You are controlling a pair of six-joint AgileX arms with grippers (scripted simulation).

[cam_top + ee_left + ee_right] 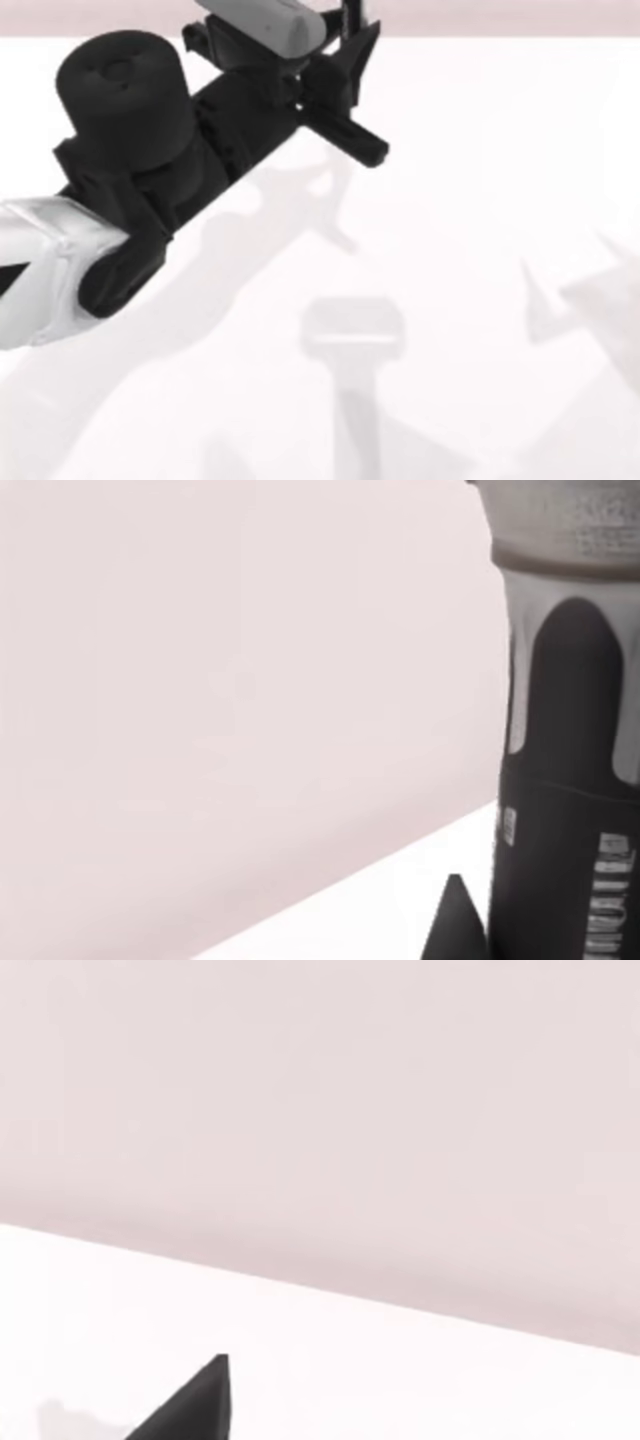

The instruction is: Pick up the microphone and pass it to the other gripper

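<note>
Near the table's far edge, left end effector clamped on microphone, open tabletop beside.

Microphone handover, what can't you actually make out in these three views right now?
- Microphone: its head is cut off by the top view's upper edge; the left wrist view crops both ends.
- Left gripper: its grip on the handle is hidden behind its own dark fingers in the top view.
- Right gripper: outside the top view, where only its shadow shows at the right; the right wrist view shows one fingertip, so open or shut is unclear.
</note>
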